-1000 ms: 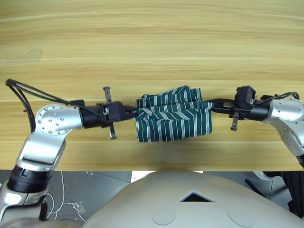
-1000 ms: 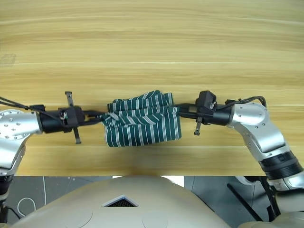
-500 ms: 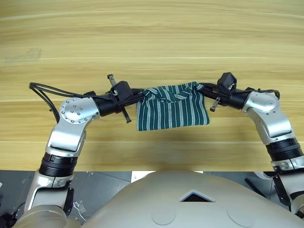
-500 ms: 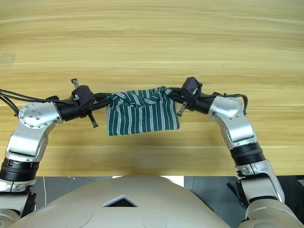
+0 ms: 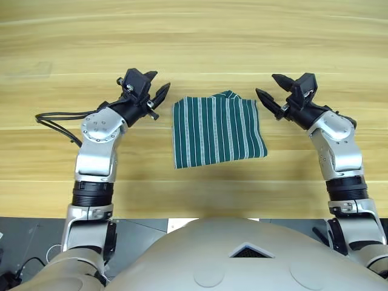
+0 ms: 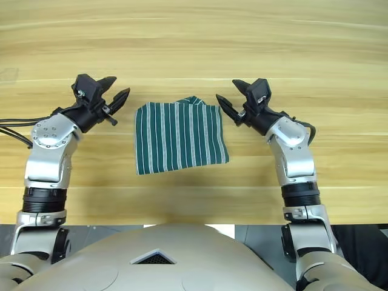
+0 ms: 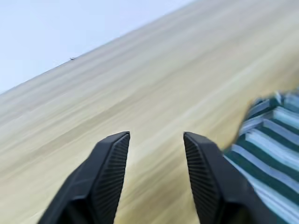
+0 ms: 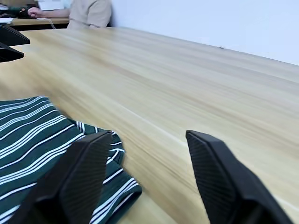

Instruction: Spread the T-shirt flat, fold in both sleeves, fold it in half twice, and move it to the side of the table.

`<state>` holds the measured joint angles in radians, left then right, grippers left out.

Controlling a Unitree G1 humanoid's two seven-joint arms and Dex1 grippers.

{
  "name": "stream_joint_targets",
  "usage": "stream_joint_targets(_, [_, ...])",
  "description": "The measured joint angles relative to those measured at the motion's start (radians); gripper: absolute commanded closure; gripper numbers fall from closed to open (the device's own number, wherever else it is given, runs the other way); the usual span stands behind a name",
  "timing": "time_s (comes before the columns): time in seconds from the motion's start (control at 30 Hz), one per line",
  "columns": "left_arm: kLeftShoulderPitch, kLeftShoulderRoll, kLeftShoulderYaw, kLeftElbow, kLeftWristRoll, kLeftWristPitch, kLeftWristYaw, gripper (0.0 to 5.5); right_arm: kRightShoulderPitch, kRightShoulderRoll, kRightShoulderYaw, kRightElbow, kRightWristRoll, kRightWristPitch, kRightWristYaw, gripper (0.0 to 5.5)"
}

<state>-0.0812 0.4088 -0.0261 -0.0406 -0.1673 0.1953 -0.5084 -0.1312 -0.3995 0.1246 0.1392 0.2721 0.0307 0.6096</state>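
The left gripper [image 5: 157,85] is held over the table [image 5: 194,42] with its two black fingers spread apart and nothing between them. Its tips point inward and forward, past the far-left corner of the T-shirt [image 5: 218,128], and stop just short of the cloth. Opposite it, the right gripper [image 5: 267,83] is likewise parted and empty, tips aimed inward and forward, past the shirt's far-right corner, near the fabric but apart from it.

From the left wrist, the ribbed inner faces of the fingers [image 7: 112,163] frame bare wood, with striped cloth just beyond one of them. From the right wrist, the gap of the open gripper [image 8: 147,135] shows pale planks, and a rumpled corner of the shirt [image 8: 42,135] lies close to one finger.

Between the two arms the T-shirt lies flat on the light wooden table, folded into a compact, nearly square packet. It is dark green with thin white stripes running from the near side to the far side. A small ridge of cloth rises at its far edge. The packet sits slightly askew, toward the table's near edge and about midway between the grippers.
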Motion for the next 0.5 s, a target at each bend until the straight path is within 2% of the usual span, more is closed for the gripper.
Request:
stream_joint_targets(0.17, [0.031,-0.107,0.069,-0.023,-0.081,-0.017,0.061,2.19,-0.003,0.037,0.009,0.015,-0.044,-0.069,0.009,1.16])
stream_joint_targets(0.23, [0.026,-0.138,0.134,-0.055,-0.102,-0.048,0.127,1.99,-0.028,0.062,0.046,0.024,-0.063,-0.086,0.037,0.81])
stream_joint_targets(0.37, [0.001,-0.166,0.225,-0.148,-0.089,-0.137,0.256,1.99,-0.115,0.107,0.163,0.06,-0.14,-0.096,0.11,0.14])
stream_joint_targets(0.5, [0.007,-0.209,0.257,-0.231,-0.089,-0.176,0.328,1.99,-0.268,0.139,0.284,0.314,-0.289,-0.129,0.175,0.11])
